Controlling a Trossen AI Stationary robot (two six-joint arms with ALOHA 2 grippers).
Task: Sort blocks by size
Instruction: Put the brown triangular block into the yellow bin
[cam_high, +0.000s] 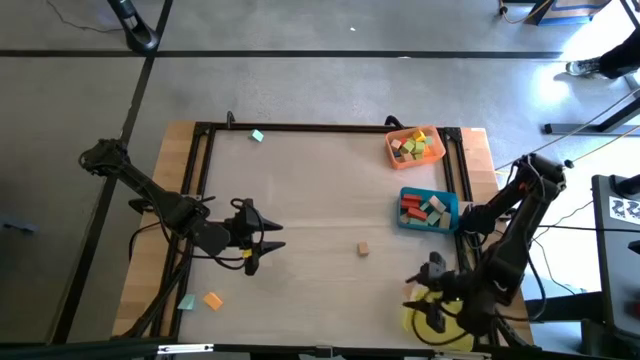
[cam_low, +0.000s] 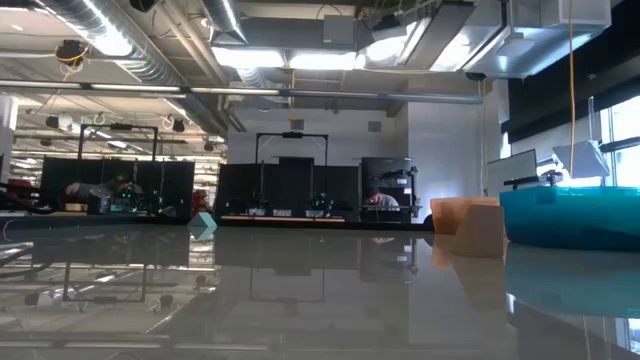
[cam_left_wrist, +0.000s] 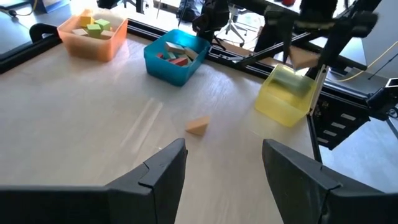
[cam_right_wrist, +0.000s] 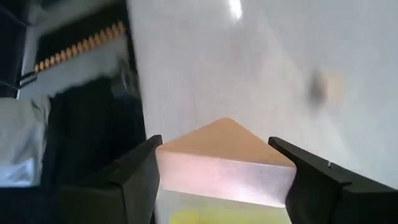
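My right gripper (cam_high: 428, 290) hangs over the yellow tray (cam_high: 440, 325) at the table's near right corner, shut on a large tan block (cam_right_wrist: 225, 163). The left wrist view shows that block (cam_left_wrist: 303, 58) above the yellow tray (cam_left_wrist: 285, 94). My left gripper (cam_high: 272, 247) stands open above the table's left half, nothing between its fingers (cam_left_wrist: 163, 169). A small tan block (cam_high: 362, 248) lies flat on the table's middle, ahead of the left gripper (cam_left_wrist: 224, 168). A teal block (cam_high: 257, 135) lies near the far edge. An orange block (cam_high: 212, 299) and another teal one (cam_high: 187, 301) lie at the near left. My right gripper pinches the large tan block between its two fingers, one on each of two opposite sides (cam_right_wrist: 166, 171). One corner of the block points forward past the fingertips. The fingers slant down. The block is lifted clear, above the yellow tray (cam_right_wrist: 205, 214).
An orange tray (cam_high: 392, 150) with yellow, green and tan blocks stands at the far right. A blue tray (cam_high: 404, 218) with red, teal and tan blocks sits just nearer. A black frame (cam_high: 320, 128) borders the table. Bare tabletop lies between the arms.
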